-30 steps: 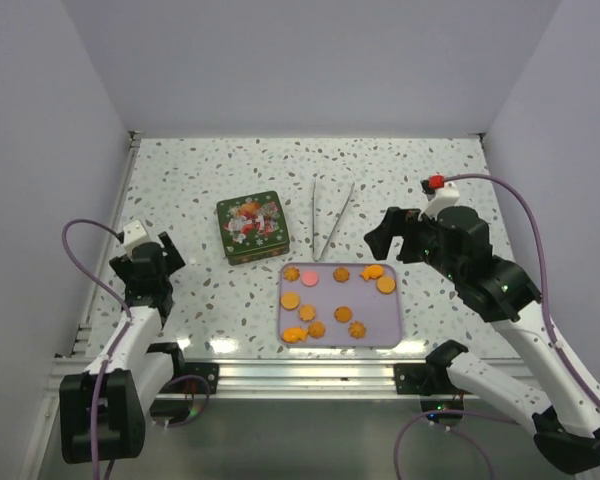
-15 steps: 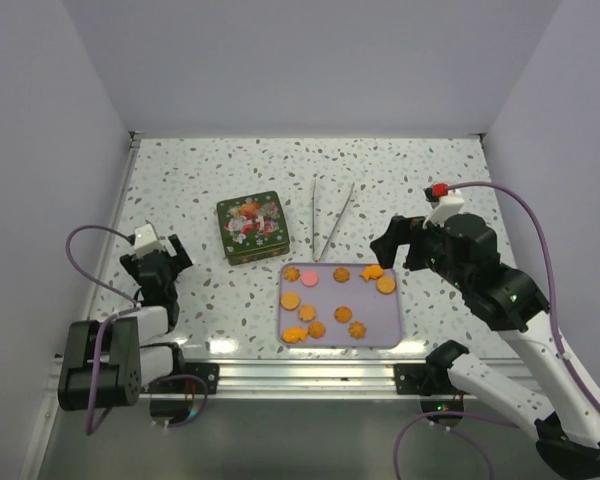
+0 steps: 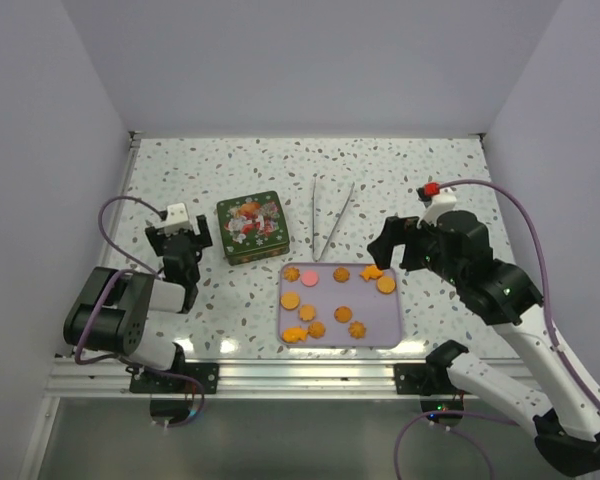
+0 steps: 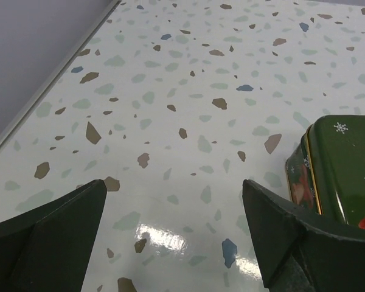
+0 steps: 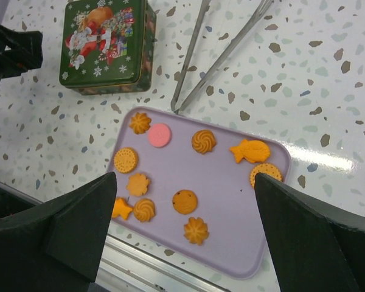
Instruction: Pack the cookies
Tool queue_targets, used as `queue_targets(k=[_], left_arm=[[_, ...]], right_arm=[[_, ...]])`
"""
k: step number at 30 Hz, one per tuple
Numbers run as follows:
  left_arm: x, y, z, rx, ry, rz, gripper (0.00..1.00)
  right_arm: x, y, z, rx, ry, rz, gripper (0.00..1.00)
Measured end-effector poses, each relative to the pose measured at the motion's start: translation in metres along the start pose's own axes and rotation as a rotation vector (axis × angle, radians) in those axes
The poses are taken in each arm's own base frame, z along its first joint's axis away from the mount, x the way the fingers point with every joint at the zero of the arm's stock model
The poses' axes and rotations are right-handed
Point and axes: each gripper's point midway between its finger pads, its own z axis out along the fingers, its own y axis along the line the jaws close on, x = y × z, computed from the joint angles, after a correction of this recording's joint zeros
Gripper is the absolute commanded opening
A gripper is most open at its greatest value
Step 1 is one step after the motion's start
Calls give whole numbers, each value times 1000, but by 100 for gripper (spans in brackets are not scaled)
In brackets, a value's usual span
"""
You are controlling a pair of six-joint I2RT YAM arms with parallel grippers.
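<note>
Cookies [image 3: 325, 300] lie scattered on the lilac tray [image 3: 380, 335], just right of the closed green tin [image 3: 250, 227], tongs [image 3: 330, 215] beyond it. Left tool [image 3: 180, 245], fingers apart and empty, has swung in beside the tin over the last second, perhaps for the lid. Right tool [image 5: 182, 243] hovers above the tray, spread wide.

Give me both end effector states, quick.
Left end effector: open, holding nothing.
Right end effector: open, holding nothing.

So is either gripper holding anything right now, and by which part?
Nothing is held. The left gripper and right gripper are both open and empty, above the table.
</note>
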Motion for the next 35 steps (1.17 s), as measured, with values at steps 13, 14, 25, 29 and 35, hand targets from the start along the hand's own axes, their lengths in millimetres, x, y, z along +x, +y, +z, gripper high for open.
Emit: queue_targets(k=[13, 14, 25, 29, 35], left_arm=[[-9, -37, 95, -76, 152, 133, 91], [0, -48, 122, -94, 224, 171, 100], [6, -49, 166, -823, 302, 677, 100], [7, -27, 124, -847, 291, 777, 100], [-6, -22, 116, -840, 372, 965, 100]], right_arm=[[1, 18, 4, -93, 22, 3, 99], [1, 22, 4, -112, 24, 5, 99], [-5, 40, 6, -204, 17, 8, 99], [-11, 40, 1, -206, -18, 5, 99], [-11, 37, 6, -183, -13, 5, 99]])
